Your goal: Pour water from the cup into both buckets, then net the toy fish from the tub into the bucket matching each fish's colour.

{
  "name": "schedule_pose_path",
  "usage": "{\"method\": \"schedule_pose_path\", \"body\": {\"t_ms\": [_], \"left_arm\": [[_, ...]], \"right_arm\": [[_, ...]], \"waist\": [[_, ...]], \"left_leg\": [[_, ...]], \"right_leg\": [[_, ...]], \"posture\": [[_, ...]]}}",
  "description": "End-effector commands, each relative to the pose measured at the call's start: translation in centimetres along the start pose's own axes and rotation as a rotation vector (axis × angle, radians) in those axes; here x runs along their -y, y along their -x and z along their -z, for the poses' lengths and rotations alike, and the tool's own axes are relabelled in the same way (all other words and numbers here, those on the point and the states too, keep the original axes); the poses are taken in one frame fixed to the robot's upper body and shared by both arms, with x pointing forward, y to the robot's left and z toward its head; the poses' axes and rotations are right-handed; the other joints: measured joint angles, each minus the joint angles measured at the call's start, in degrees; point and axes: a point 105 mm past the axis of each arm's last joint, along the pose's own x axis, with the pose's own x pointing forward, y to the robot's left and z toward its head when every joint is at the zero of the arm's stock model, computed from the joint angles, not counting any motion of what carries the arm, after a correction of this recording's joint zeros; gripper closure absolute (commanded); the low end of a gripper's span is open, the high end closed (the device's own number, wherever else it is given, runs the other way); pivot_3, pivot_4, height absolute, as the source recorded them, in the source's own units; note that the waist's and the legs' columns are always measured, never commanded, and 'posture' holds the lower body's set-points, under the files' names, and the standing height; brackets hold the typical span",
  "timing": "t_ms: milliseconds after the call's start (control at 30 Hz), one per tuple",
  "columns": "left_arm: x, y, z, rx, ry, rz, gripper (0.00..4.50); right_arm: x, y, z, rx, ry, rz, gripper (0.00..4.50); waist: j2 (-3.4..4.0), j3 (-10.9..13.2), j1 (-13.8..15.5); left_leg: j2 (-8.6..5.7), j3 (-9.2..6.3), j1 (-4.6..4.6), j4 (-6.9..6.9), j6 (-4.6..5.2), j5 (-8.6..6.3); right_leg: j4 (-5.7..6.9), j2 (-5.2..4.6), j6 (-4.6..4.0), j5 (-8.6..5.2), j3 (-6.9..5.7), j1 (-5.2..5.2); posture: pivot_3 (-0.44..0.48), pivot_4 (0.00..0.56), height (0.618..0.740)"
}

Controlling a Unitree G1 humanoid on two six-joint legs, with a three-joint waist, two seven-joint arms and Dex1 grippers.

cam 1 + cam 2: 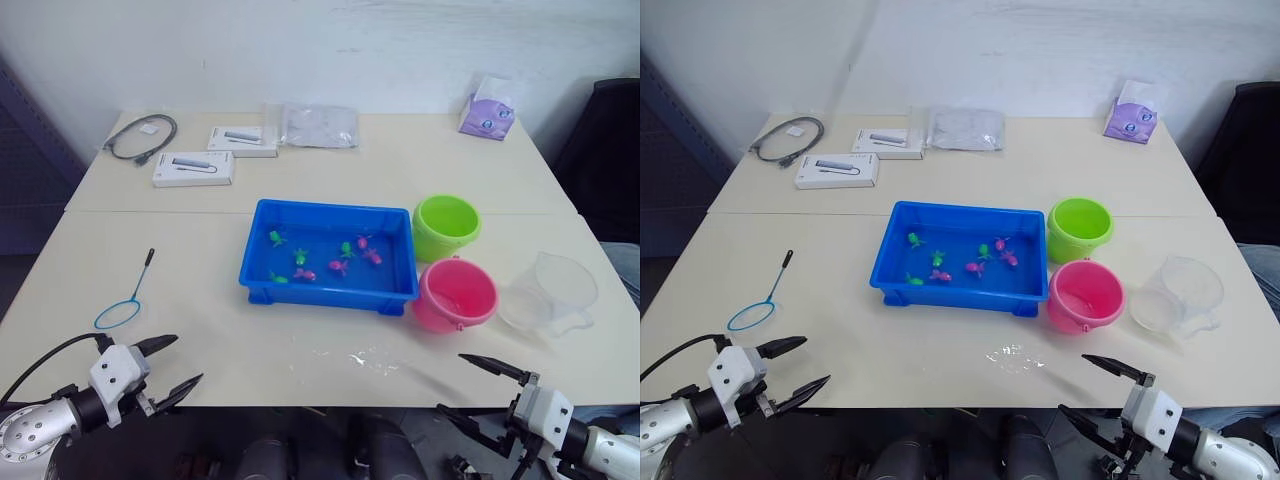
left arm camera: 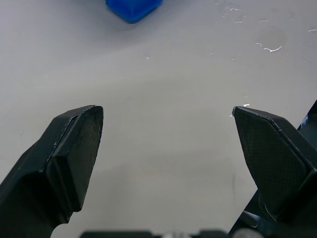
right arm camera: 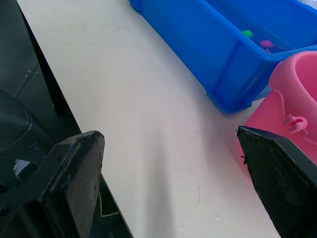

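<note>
Both our grippers, left gripper (image 1: pixel 165 368) and right gripper (image 1: pixel 478 388), are hovering released at the table's near edge; the cup (image 1: pixel 549 292) is standing upright at far right, beside the pink bucket (image 1: pixel 455 295); we are judging the net (image 1: pixel 126 297) comes next, so we should be pinching its handle squarely.

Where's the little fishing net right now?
In the left eye view the net lies flat on the table on the robot's left, apart from the blue tub, just ahead of the left gripper.
</note>
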Motion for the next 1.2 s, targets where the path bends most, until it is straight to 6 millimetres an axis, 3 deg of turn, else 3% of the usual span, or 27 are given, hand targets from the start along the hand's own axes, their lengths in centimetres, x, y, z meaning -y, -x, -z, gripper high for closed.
{"method": "schedule_pose_path", "body": {"t_ms": [33, 133, 200, 500, 600, 800, 1200], "left_arm": [[0.1, -0.3, -2.0, 0.058, -0.008, 0.049, 0.01], [2.0, -2.2, -6.7, 0.178, 0.021, 0.268, 0.01], [2.6, -3.1, -8.5, 0.224, 0.039, 0.335, 0.01], [4.8, -6.7, -15.3, 0.410, 0.029, 0.519, 0.01], [4.2, -7.4, -17.6, 0.454, 0.005, 0.559, 0.01], [4.4, -8.5, -18.4, 0.454, -0.046, 0.622, 0.01], [4.6, -9.7, -18.5, 0.472, -0.085, 0.605, 0.01]], "right_arm": [[0.4, 0.5, -0.3, 0.006, 0.010, 0.028, 0.00], [1.1, 0.3, -0.8, 0.030, -0.015, 0.143, 0.00], [1.7, 1.1, -1.1, 0.037, -0.045, 0.250, 0.00], [4.2, 8.6, 0.5, 0.027, -0.280, 0.971, 0.00], [4.1, 9.4, 1.4, 0.011, -0.362, 1.120, 0.00], [5.9, 8.2, 3.7, -0.029, -0.450, 1.259, 0.00], [11.4, 7.7, 6.2, -0.041, -0.487, 1.370, 0.00]], "waist": [[0.00, 0.00, 0.00], [-0.10, 0.02, 0.54], [0.14, -0.07, 1.00], [0.48, -0.20, 0.72], [0.49, -0.21, 0.61], [0.54, -0.23, -1.36], [0.32, -0.15, -1.38]], "left_leg": [[0.00, 0.00, 0.00, 0.00, 0.00, 0.00], [0.00, -0.03, -0.01, 0.00, -0.19, 0.06], [0.00, -0.04, -0.01, 0.00, -0.53, 0.18], [0.00, 0.00, 0.05, -0.15, -0.52, 0.36], [0.00, -0.03, 0.06, -0.15, -0.78, 0.38], [0.00, 0.02, 0.08, -0.22, -0.69, 0.58], [-0.02, -0.04, 0.02, -0.27, -0.72, 0.77]], "right_leg": [[0.00, 0.00, 0.00, 0.00, 0.00, 0.00], [0.02, -0.01, 0.00, 0.00, -0.01, 0.00], [0.01, -0.04, 0.00, 0.00, -0.02, 0.03], [0.08, 0.07, -0.01, -0.01, 0.06, 0.01], [0.16, 0.07, -0.01, -0.01, 0.07, 0.00], [0.26, 0.11, -0.05, -0.03, 0.16, -0.07], [0.30, 0.22, -0.09, -0.05, 0.10, -0.11]], "posture": [[0.000, 0.150, 0.740], [0.000, 0.150, 0.740], [0.000, 0.150, 0.740], [0.000, 0.150, 0.740], [0.000, 0.150, 0.740], [0.000, 0.150, 0.740], [0.000, 0.150, 0.740]]}}
